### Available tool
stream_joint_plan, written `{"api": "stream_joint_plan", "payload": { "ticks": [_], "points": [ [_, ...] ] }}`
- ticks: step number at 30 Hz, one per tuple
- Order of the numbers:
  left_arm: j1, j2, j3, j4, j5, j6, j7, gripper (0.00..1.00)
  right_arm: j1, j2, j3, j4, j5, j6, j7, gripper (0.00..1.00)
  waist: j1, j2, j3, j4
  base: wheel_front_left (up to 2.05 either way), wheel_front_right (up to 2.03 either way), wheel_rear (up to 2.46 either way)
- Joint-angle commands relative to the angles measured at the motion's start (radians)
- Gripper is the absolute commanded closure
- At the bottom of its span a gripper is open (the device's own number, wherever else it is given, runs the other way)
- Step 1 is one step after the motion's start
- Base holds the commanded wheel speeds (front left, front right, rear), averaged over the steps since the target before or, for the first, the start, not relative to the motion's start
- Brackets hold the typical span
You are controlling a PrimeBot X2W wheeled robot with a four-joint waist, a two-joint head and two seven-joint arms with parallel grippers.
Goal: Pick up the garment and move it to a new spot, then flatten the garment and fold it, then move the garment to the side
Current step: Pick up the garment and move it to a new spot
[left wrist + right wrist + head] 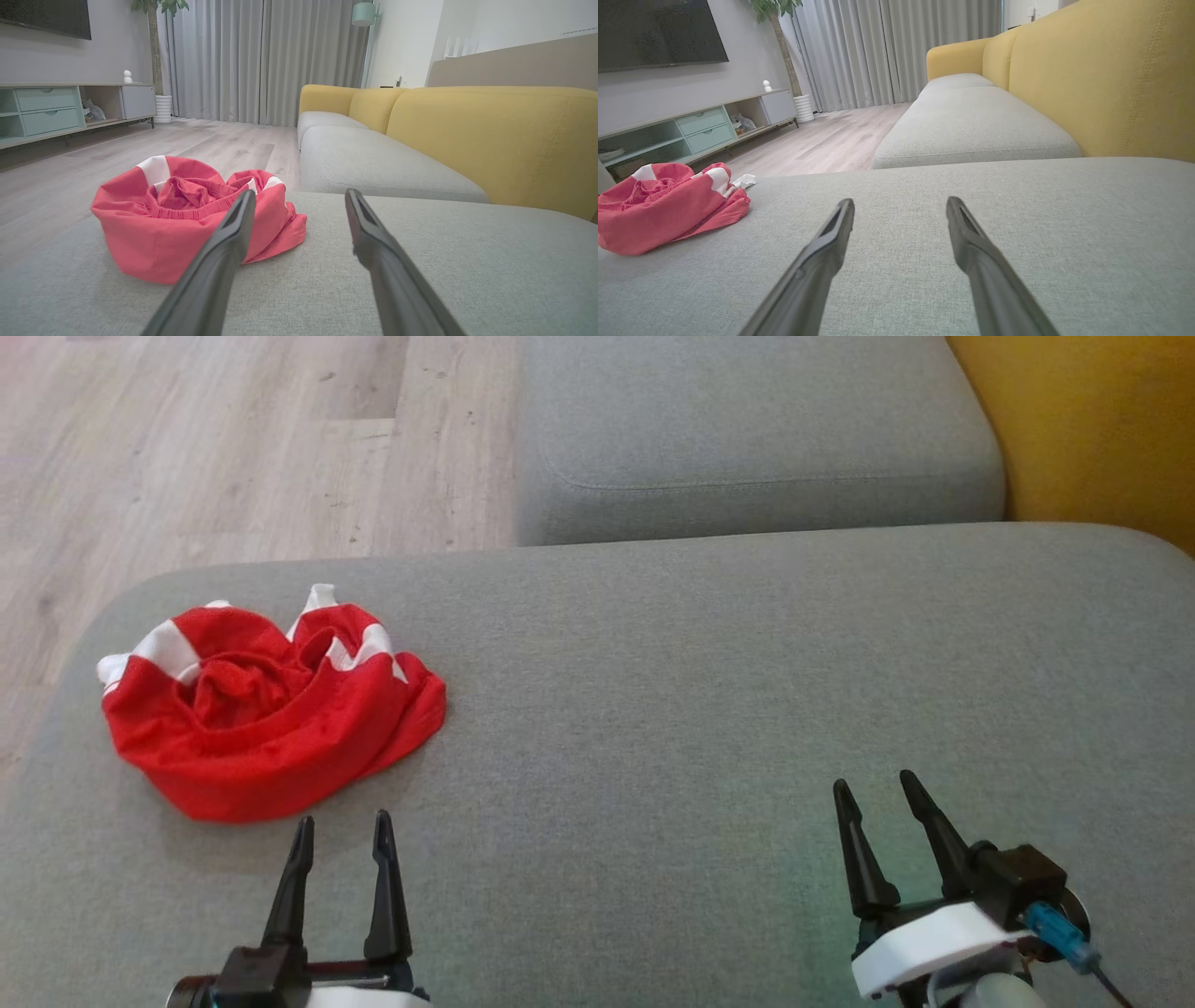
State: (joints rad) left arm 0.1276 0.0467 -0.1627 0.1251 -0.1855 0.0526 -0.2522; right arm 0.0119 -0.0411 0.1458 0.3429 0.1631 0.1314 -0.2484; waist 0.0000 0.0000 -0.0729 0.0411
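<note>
**Inspector:** Step in hand?

**Assessor:** The pick-up, not yet begun. The grey sofa cushion (709, 728) carries the crumpled red-and-white garment (271, 709), centre left of the head view. The left end effector (343, 818) sits just below it with its fingers apart. The right end effector (875, 780) is likewise apart, at lower right.

**Inspector:** Next?

**Assessor:** Probably the left reaches forward to pinch a fold. No containers involved.
</note>
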Motion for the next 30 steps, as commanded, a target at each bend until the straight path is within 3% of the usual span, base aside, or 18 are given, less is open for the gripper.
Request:
{"api": "stream_joint_plan", "payload": {
  "ticks": [1, 11, 22, 30],
  "points": [
    [-0.046, 0.004, 0.027, -0.026, 0.001, 0.005, -0.01, 0.0, -0.04, -0.009, 0.021, -0.028, -0.002, -0.001, -0.013, 0.0, 0.0, 0.0, -0.002, 0.011, 0.0, 0.0, 0.0],
    [-0.049, 0.004, 0.038, -0.019, 0.01, 0.008, -0.01, 0.0, -0.025, -0.009, 0.026, -0.031, 0.008, -0.001, -0.013, 0.0, 0.0, 0.0, -0.004, 0.141, 0.0, 0.0, 0.0],
    [-0.028, 0.004, 0.082, -0.027, 0.025, 0.005, -0.01, 0.0, 0.001, -0.009, 0.025, -0.034, 0.024, -0.001, -0.013, 0.0, 0.0, 0.0, -0.008, 0.395, 0.0, 0.0, 0.0],
    [-0.013, 0.004, 0.149, -0.099, 0.024, 0.043, -0.01, 0.0, -0.031, -0.009, 0.063, -0.029, -0.001, -0.001, -0.013, 0.0, 0.0, 0.0, 0.044, 0.453, 0.0, 0.0, 0.0]
  ]
}}
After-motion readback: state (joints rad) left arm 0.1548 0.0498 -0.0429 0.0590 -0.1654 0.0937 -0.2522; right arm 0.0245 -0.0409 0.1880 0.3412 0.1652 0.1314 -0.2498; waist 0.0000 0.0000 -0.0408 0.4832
